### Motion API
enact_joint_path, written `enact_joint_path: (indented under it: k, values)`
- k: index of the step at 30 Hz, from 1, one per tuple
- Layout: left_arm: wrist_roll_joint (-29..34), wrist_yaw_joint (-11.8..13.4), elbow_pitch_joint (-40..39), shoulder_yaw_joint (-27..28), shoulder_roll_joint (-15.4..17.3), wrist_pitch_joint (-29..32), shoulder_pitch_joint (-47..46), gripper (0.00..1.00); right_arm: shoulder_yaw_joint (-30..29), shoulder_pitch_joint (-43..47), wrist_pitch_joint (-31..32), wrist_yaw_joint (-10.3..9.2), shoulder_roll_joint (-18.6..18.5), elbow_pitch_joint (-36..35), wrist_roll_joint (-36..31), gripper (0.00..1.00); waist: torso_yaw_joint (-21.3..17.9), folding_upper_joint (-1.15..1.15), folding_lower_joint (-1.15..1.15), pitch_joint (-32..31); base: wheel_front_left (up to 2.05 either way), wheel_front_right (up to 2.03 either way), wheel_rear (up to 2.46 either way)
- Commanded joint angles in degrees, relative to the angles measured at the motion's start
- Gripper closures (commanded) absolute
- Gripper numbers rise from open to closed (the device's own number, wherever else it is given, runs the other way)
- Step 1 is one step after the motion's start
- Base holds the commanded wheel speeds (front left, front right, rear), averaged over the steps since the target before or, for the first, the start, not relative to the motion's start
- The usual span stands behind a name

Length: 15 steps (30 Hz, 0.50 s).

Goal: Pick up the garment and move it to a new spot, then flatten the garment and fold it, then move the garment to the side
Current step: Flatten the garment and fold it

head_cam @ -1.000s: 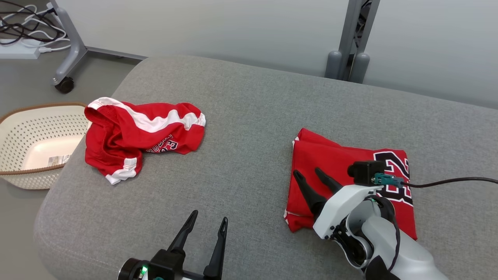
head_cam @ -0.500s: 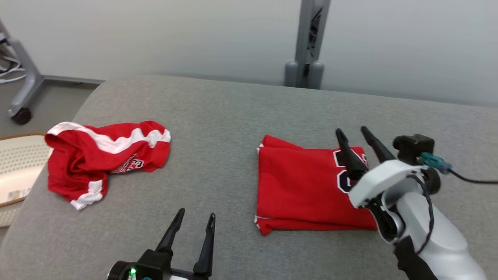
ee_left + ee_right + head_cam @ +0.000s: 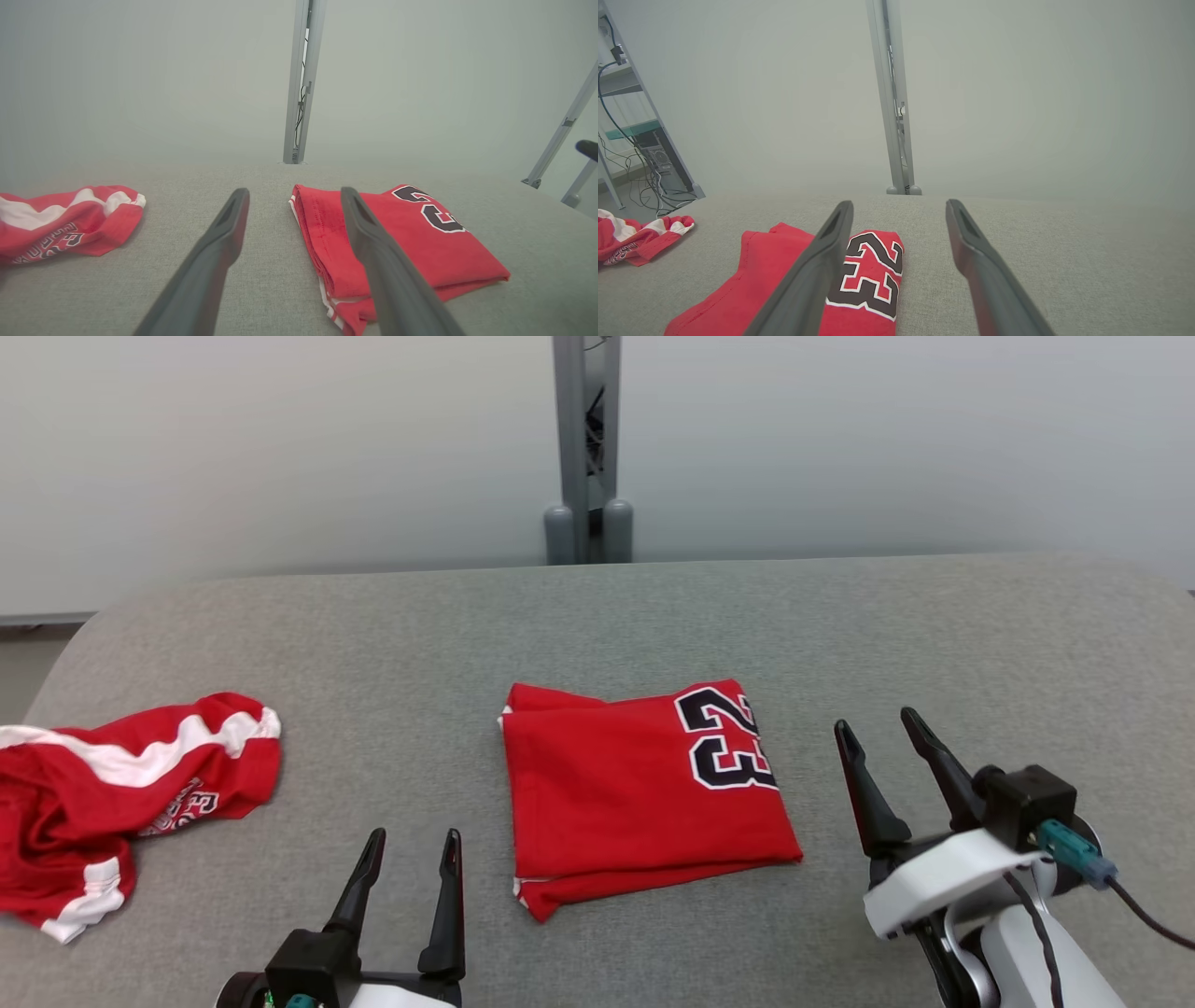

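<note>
The folded red jersey (image 3: 644,793) is lying flat in the middle of the grey cushion (image 3: 597,616), number 23 facing up and edges stacked neatly. To my eye the folding is done and only the shift to the side is waiting.

The left pincer (image 3: 414,837) is hovering at the near edge, jaws spread and gripping nothing, just off the jersey's left border. The right pincer (image 3: 876,721) is sitting a little apart from the jersey's right edge, likewise released and empty. I'm reading this as the two arms flanking the cloth so that either can slide in under an edge.

A crumpled red-and-white garment (image 3: 121,793) is lying well apart at the far left.

The left wrist camera is looking along the jersey's side, showing the stacked plies and white trim that the head view is flattening out. The right wrist camera is adding a shelving rack with cables (image 3: 630,140) beyond the cushion's left end.
</note>
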Motion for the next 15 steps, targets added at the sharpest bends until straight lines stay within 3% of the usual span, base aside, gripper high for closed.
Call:
enact_joint_path:
  k: [1, 15]
  values:
    - [-0.14, 0.26, -0.15, 0.42, 0.25, -0.23, 0.38, 0.0, -0.16, 0.96, -0.01, 0.0, -0.52, -0.69, -0.36, 0.0, -1.25, 0.0, 0.0, -0.29, 0.0, 0.0, 0.0]
    - [0.16, 0.2, -1.13, 3.78, 0.27, -0.23, 3.44, 0.0, -1.6, 14.43, -0.03, 0.0, -2.06, -14.78, -2.83, 0.0, -3.89, 0.0, 0.0, -2.95, 0.0, 0.0, 0.0]
